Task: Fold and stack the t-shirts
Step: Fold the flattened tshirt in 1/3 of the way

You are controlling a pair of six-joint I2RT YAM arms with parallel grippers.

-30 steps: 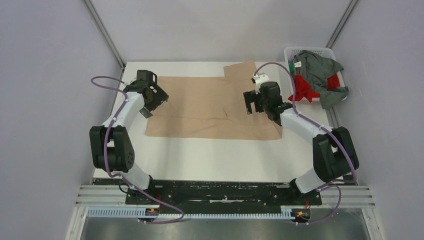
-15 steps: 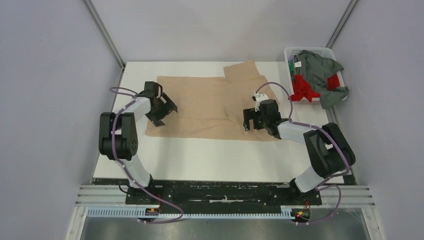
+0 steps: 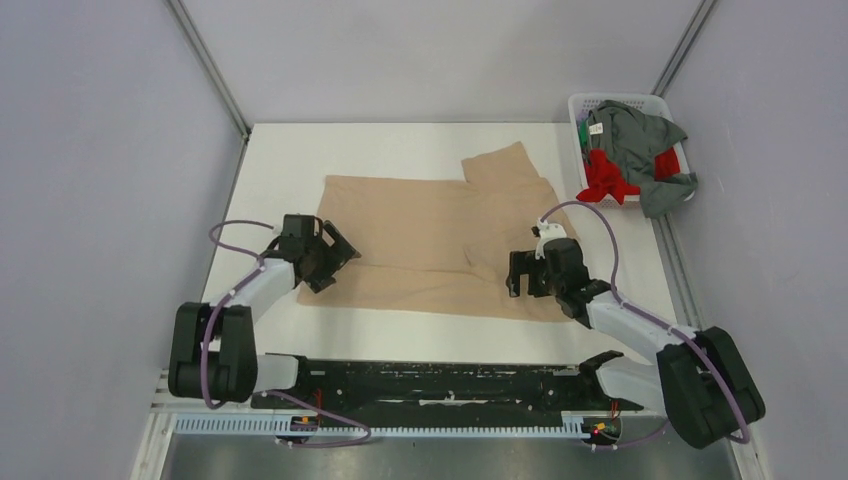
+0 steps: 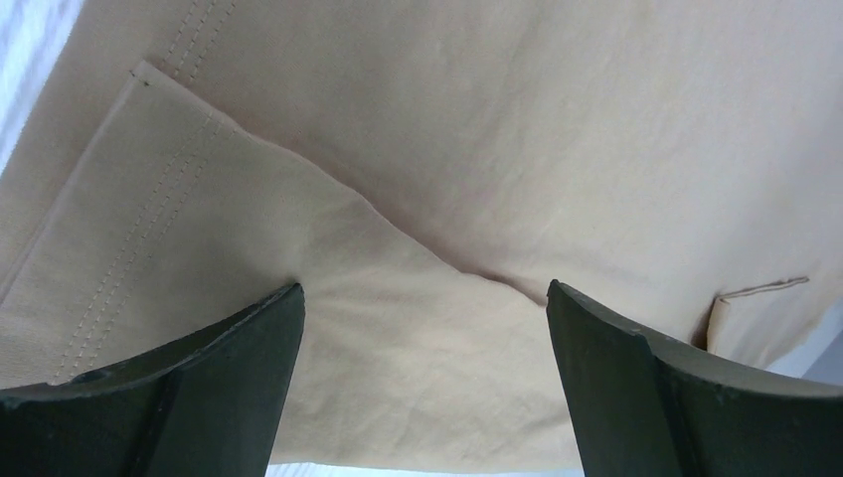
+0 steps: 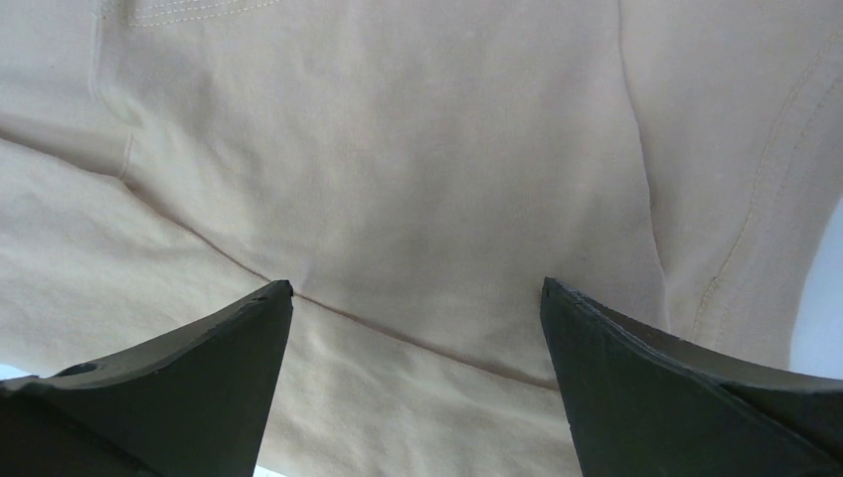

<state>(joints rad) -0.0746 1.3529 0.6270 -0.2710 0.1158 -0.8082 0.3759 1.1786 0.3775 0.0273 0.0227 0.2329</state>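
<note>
A large tan-beige t-shirt lies spread on the white table, a broad, roughly rectangular sheet of soft matte cloth with one sleeve jutting out at its far right corner. The left gripper sits low at the shirt's near left corner with its two dark, curved fingers spread wide, nothing pinched between them. Below it the cloth shows a turned-over flap with a double row of stitching along the hem and a diagonal crease running across the weave. The right gripper is low over the shirt's near right part, its wedge-shaped fingers likewise held well apart and gripping nothing. The fabric under it is smooth, with shallow wrinkles, a thin fold line and a curved stitched seam near the right edge. At the far right corner of the table stands a white plastic lattice basket, holding a crumpled grey-green t-shirt that drapes over its rim and a bright red t-shirt bunched partly beneath it
</note>
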